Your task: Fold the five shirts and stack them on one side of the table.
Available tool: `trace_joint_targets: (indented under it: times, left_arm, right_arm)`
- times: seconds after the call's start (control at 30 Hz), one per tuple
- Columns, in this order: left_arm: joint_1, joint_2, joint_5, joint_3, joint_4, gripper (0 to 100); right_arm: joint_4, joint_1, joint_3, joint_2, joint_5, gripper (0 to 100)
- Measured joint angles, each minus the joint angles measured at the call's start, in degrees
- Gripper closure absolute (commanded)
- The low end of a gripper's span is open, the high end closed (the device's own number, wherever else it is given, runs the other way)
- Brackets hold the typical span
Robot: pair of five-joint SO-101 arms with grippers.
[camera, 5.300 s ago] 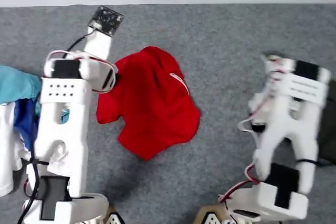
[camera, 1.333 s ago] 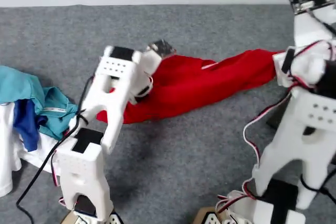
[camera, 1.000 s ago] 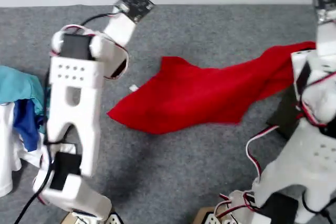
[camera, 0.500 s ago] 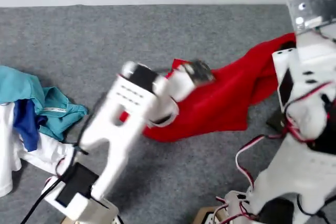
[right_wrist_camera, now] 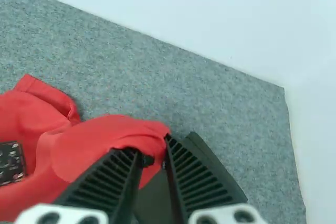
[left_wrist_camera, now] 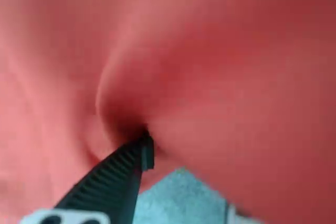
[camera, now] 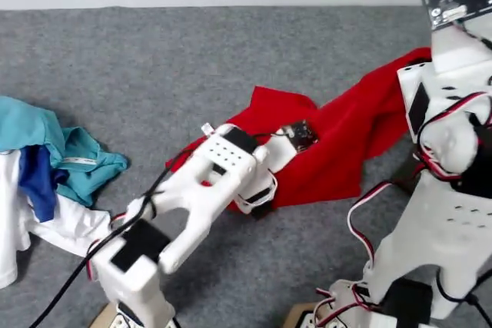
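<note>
Red shirt [camera: 338,140] stretches from the middle of the grey tabletop [camera: 154,59] to the right edge in the high view. A pile of shirts [camera: 34,167] sits at far left. In the left wrist view, the left claw [left_wrist_camera: 144,148] presses into red cloth, and I cannot tell whether it is open or closed. In the right wrist view, the right claw [right_wrist_camera: 154,157] is clamped on the shirt's edge at bottom centre.
</note>
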Motion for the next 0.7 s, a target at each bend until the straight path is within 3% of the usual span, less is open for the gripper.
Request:
trace_joint_targets:
  times: [0.13, 0.37, 0.7]
  left_arm:
    - [-2.5, 3.5, 4.9, -4.8, -1.1, 100]
    - [-7.1, 1.1, 5.8, -10.6, 4.1, 100]
    - [-13.2, -22.6, 5.8, -10.7, 11.3, 100]
  right_arm:
    - [0.0, 0.0, 0.0, 0.0, 0.0, 98.9]
    - [0.0, 1.9, 0.0, 0.0, 0.0, 98.9]
    - [0.0, 7.1, 0.0, -2.8, 0.0, 98.9]
